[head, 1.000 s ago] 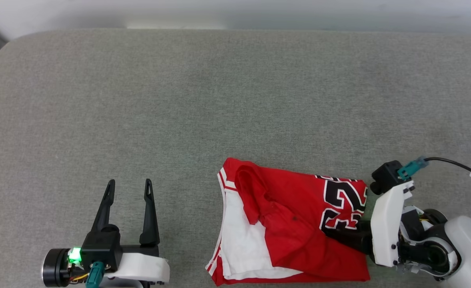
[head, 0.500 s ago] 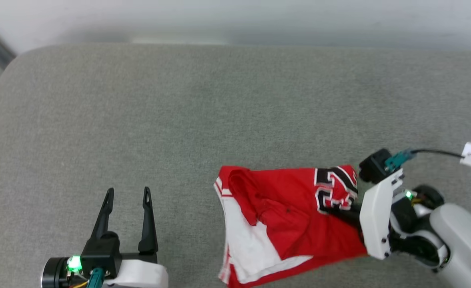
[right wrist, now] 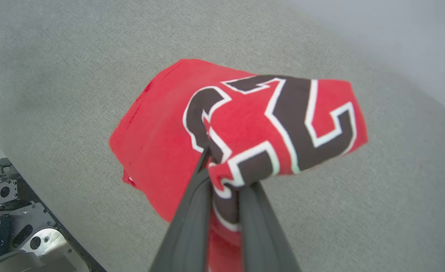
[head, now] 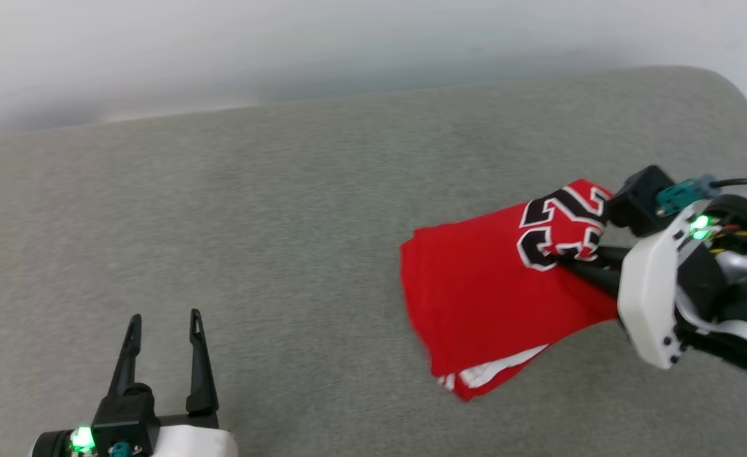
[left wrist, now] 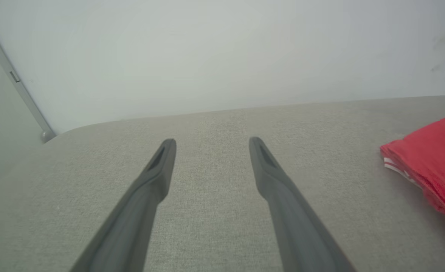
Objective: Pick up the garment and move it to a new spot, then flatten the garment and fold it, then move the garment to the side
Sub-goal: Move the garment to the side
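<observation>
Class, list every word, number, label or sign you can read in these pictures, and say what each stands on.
"23": black, white-edged digits on the red jersey-style garment, creased where the right gripper pinches it.
No other text can be read.
</observation>
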